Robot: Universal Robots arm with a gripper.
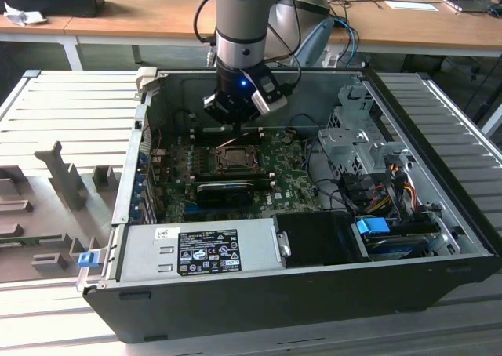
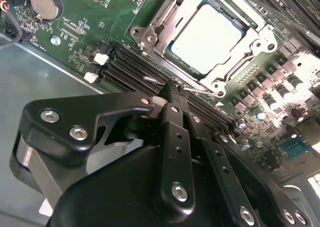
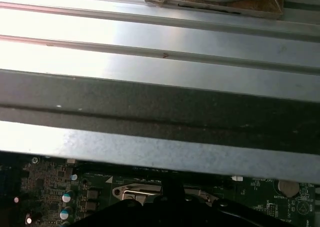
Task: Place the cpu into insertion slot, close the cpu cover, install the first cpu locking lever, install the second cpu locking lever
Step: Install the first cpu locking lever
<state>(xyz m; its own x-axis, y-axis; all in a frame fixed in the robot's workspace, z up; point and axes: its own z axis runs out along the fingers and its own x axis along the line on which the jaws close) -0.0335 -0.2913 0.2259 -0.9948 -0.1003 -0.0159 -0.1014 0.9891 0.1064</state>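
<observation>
We find the cpu (image 2: pixel 207 33) seated in the insertion slot (image 2: pixel 150 37) (cover (image 2: pixel 240 49) down); the hand (image 2: pixel 172 94), fingers together and empty, hovers beside it.

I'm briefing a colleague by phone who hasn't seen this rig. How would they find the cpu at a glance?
Start from the open computer case and look down at the green circuit board on its floor. Just beyond the gripper sits a square socket with the cpu cover closed over it. The cpu is the pale, plain silver square showing through its window, unlike the dark memory slots alongside.
</observation>
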